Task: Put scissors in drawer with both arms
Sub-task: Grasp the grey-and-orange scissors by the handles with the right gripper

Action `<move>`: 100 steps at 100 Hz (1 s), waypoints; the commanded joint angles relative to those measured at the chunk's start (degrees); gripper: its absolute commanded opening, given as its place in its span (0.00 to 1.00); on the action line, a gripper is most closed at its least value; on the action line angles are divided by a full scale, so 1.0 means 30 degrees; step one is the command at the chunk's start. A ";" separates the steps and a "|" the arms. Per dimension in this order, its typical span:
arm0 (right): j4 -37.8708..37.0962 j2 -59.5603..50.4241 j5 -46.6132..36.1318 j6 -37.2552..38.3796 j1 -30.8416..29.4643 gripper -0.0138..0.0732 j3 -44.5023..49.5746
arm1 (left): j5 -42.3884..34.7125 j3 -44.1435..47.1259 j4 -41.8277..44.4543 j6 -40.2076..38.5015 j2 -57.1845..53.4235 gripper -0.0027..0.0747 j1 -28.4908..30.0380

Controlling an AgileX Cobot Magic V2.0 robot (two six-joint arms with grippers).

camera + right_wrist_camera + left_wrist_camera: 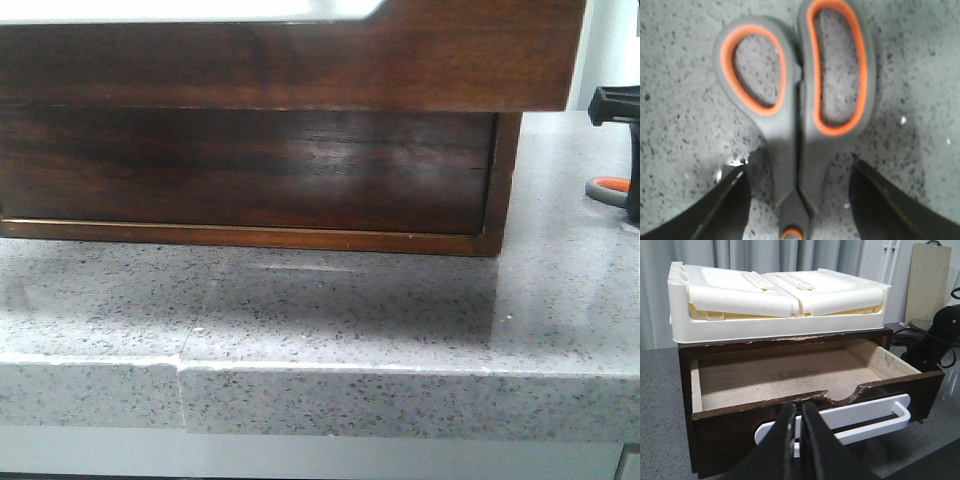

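Note:
The scissors [795, 150], grey handles with orange-lined loops, lie flat on the speckled counter. My right gripper [799, 167] is open, a finger on each side of the shank just below the loops, touching neither side. In the front view only one orange-lined loop [608, 187] shows, under the right gripper [628, 150] at the far right. The drawer [725, 440] stands pulled open and empty, its dark front chipped along the top. My left gripper [799, 412] is shut on the drawer's white handle [865, 415]. In the front view the drawer front [300, 60] fills the top.
A white plastic crate [775, 300] sits on top of the cabinet. A pale cutting board [930, 285] leans at the back right. The grey speckled counter [300, 320] runs to a front edge [300, 372] close to the camera.

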 commanded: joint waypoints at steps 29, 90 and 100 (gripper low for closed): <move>-0.0140 0.0223 0.0016 0.0060 0.0000 0.08 -0.0422 | -0.1171 -0.0614 -0.0450 -0.0013 0.0255 0.01 0.0051; -0.0644 -0.9014 -0.0538 -0.1709 0.0378 0.08 -0.3254 | -0.1208 -0.0614 -0.0321 -0.0013 0.0255 0.01 0.0051; -0.0313 -1.0137 -0.0538 -0.2883 0.1313 0.08 -0.5302 | -0.1285 -0.0614 -0.0321 -0.0013 0.0255 0.01 0.0051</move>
